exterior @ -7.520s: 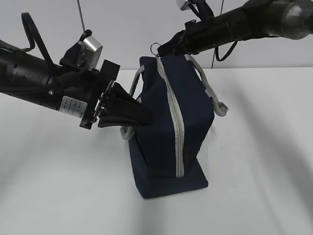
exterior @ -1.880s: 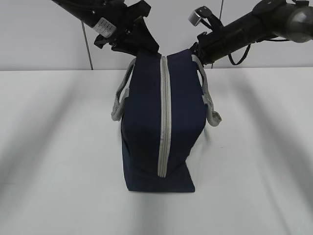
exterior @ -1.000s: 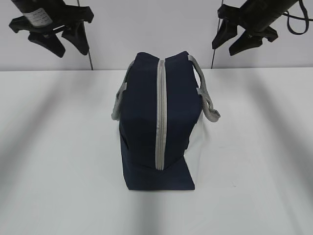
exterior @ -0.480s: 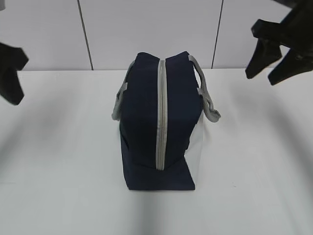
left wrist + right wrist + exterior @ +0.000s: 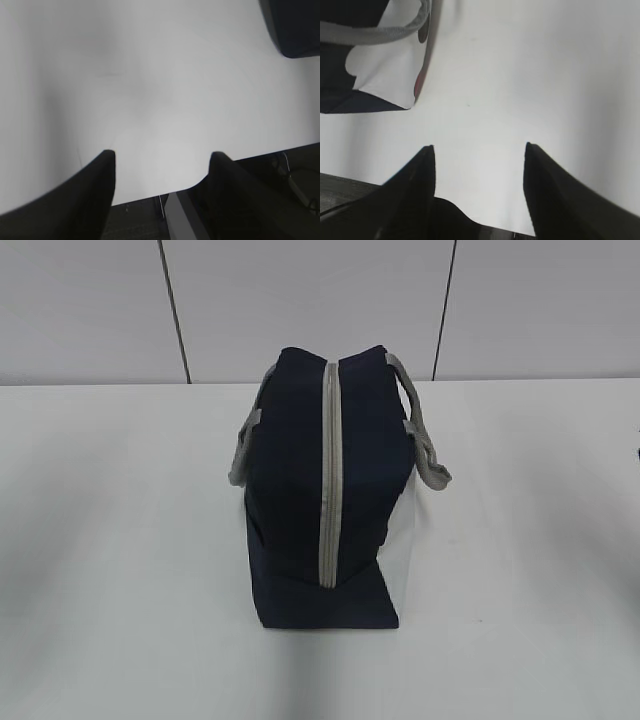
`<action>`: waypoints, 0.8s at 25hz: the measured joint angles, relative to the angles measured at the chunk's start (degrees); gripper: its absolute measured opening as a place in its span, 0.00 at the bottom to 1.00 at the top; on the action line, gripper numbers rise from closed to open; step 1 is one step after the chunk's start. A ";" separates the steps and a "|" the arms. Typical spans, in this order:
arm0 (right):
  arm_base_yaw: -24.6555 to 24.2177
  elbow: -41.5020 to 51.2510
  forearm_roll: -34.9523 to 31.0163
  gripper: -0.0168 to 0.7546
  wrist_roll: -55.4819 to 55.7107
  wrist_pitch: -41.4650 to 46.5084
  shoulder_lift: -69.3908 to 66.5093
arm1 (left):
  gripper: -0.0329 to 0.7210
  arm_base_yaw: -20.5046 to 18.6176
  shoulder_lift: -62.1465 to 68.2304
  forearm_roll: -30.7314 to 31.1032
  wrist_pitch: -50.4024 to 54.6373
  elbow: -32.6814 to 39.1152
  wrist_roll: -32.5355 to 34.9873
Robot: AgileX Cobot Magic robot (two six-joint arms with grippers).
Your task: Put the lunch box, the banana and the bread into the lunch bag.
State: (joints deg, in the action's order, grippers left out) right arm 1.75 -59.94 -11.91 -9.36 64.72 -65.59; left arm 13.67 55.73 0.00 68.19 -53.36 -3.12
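Observation:
The navy lunch bag (image 5: 325, 490) stands upright in the middle of the white table, its grey zipper (image 5: 328, 475) shut along the top and front end, grey handles hanging at both sides. A corner of it shows in the left wrist view (image 5: 295, 27), and its white side panel in the right wrist view (image 5: 385, 75). The lunch box, the banana and the bread are not in view. My left gripper (image 5: 162, 155) is open and empty over the table's near edge. My right gripper (image 5: 479, 147) is open and empty over bare table beside the bag. Neither gripper shows in the exterior view.
The white table (image 5: 120, 540) stretches to both sides of the bag. A grey panelled wall (image 5: 300, 300) stands behind it. The table's edge and dark floor with cables (image 5: 295, 180) show in the left wrist view.
Both grippers let go of the bag's top, opened, swung outward and up to the sides, and left the exterior view. The bag stands still and shut.

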 joint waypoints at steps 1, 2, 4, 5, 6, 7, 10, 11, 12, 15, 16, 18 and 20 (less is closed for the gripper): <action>0.00 1.72 0.52 0.56 0.00 0.00 2.94 | 0.59 0.00 -2.53 0.00 0.12 1.13 0.00; 0.00 3.31 0.92 0.56 0.00 0.00 5.83 | 0.59 0.00 -4.64 0.00 0.12 1.99 0.00; 0.00 5.98 1.77 0.56 0.00 0.00 10.96 | 0.59 0.00 -9.75 -0.33 0.49 3.77 0.00; 0.00 7.38 2.10 0.56 0.00 0.00 13.60 | 0.59 0.00 -12.28 -0.33 0.72 4.57 -0.17; 0.00 8.50 2.38 0.56 0.00 0.00 15.64 | 0.59 0.00 -14.33 -0.33 0.90 5.21 -0.52; 0.00 9.88 2.50 0.56 0.00 0.00 17.88 | 0.59 0.00 -16.72 -0.33 0.97 5.93 -0.78; 0.00 14.20 2.58 0.56 0.50 0.40 23.58 | 0.58 0.00 -22.91 -0.39 0.97 8.34 -1.69; 0.00 15.80 2.58 0.56 0.76 0.52 25.35 | 0.58 0.00 -24.76 -0.39 0.97 9.33 -1.94; 0.00 17.39 2.58 0.56 1.12 0.68 27.10 | 0.57 0.00 -26.44 -0.39 0.97 10.39 -2.18; 0.00 21.45 3.01 0.56 2.67 1.12 32.04 | 0.55 0.00 -30.37 0.00 0.97 14.00 -2.35; 0.00 22.62 3.30 0.56 3.21 1.41 33.80 | 0.55 0.10 -31.35 0.00 0.97 15.23 -2.35; 0.00 24.18 4.43 0.56 5.17 1.95 37.04 | 0.55 0.55 -33.44 0.00 0.97 18.00 -2.35; 0.00 25.13 6.39 0.56 6.89 2.58 40.41 | 0.55 0.75 -35.22 0.00 0.92 20.19 -2.35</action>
State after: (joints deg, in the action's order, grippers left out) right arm 1.75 -34.81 -5.52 -2.47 67.30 -25.18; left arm 14.42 20.52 0.00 69.11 -33.17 -5.46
